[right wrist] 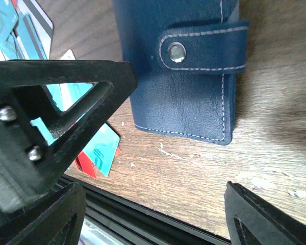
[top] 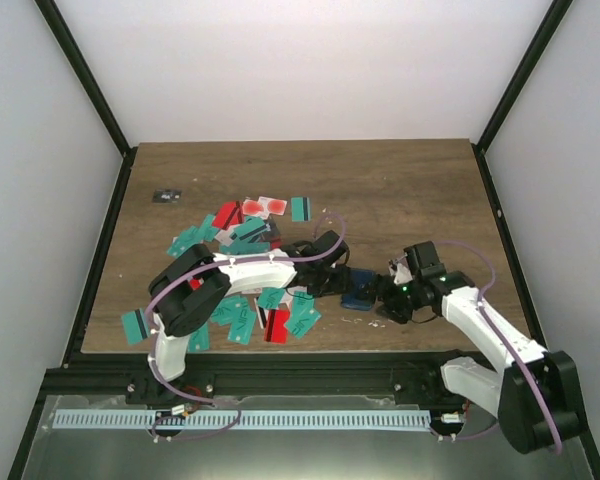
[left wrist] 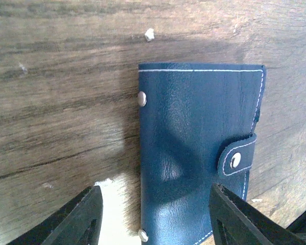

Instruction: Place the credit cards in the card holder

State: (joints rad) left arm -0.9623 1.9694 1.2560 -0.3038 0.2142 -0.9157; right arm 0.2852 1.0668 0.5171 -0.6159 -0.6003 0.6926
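Near the table (top: 420, 200) edge, on the left, teal and red credit cards (top: 242, 322) lie scattered; just right of them the card holder (top: 360, 291) lies flat, its clasp tab (left wrist: 236, 160) snapped closed; the left gripper (left wrist: 154, 194) is released, jaws apart on both sides of the holder; the right gripper (right wrist: 153, 209) is released too, beside the holder, grasping nothing; farther left lie more cards; at the far left, a small black object (top: 166, 196).

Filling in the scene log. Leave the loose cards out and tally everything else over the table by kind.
Card holder: 1
Small dark object: 1
Grippers: 2 (left gripper, right gripper)
Total: 4
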